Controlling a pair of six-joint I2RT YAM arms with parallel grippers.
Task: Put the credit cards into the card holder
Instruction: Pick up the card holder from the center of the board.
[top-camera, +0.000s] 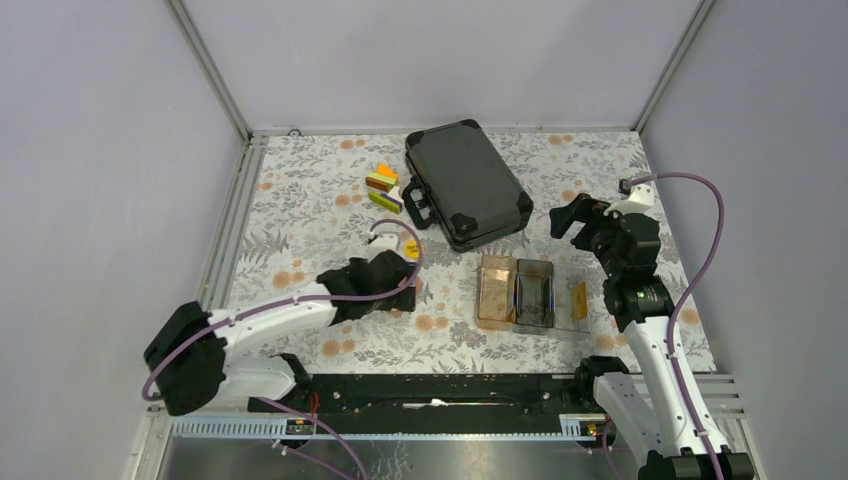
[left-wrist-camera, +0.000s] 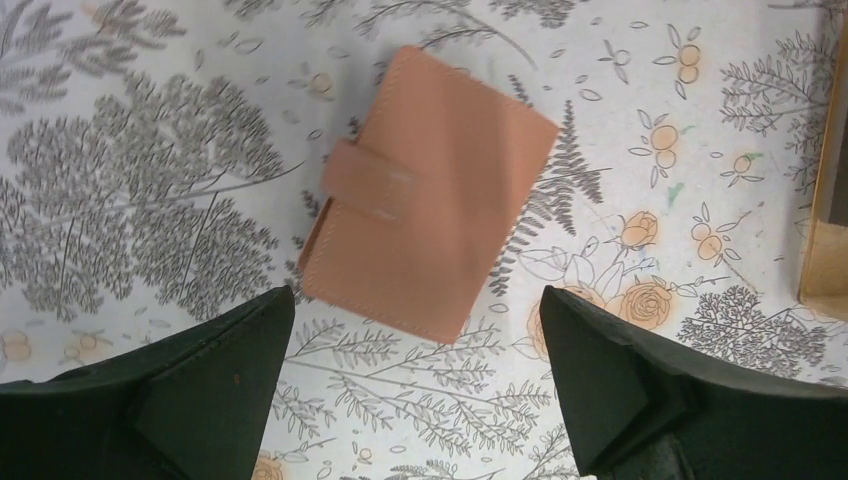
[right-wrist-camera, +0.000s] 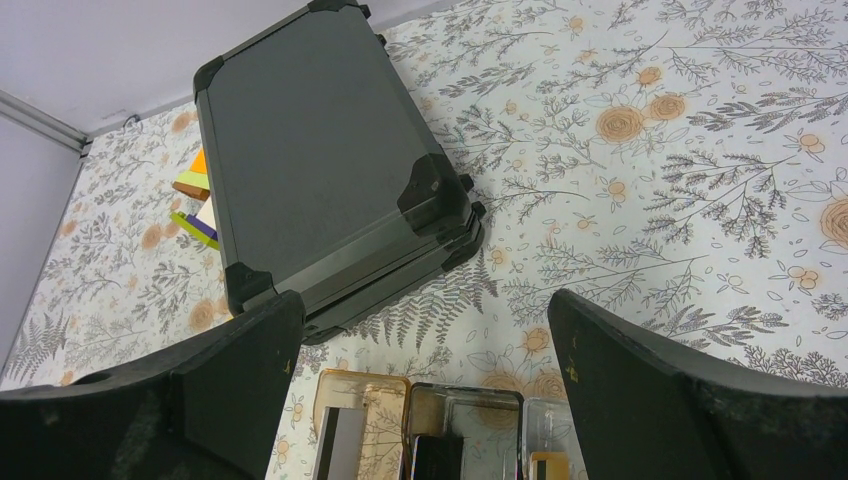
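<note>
The salmon-pink card holder (left-wrist-camera: 430, 190) lies shut on the floral cloth, its tab fastened. My left gripper (left-wrist-camera: 416, 300) hangs open just above its near edge, touching nothing. From above, that left gripper (top-camera: 388, 272) covers the card holder. The credit cards stand in a clear compartment tray (top-camera: 515, 293): a white-grey card (right-wrist-camera: 345, 445), a dark card (right-wrist-camera: 437, 458) and an orange-yellow card (right-wrist-camera: 545, 468). My right gripper (right-wrist-camera: 422, 310) is open and empty, raised above the far side of the tray. It shows at the right in the top view (top-camera: 578, 215).
A black hard case (top-camera: 465, 183) lies shut behind the tray. Coloured blocks (top-camera: 383, 187) sit to its left, and a round yellow disc (top-camera: 411, 248) lies near the left gripper. The tray's amber wall (left-wrist-camera: 825, 230) is just right of the card holder.
</note>
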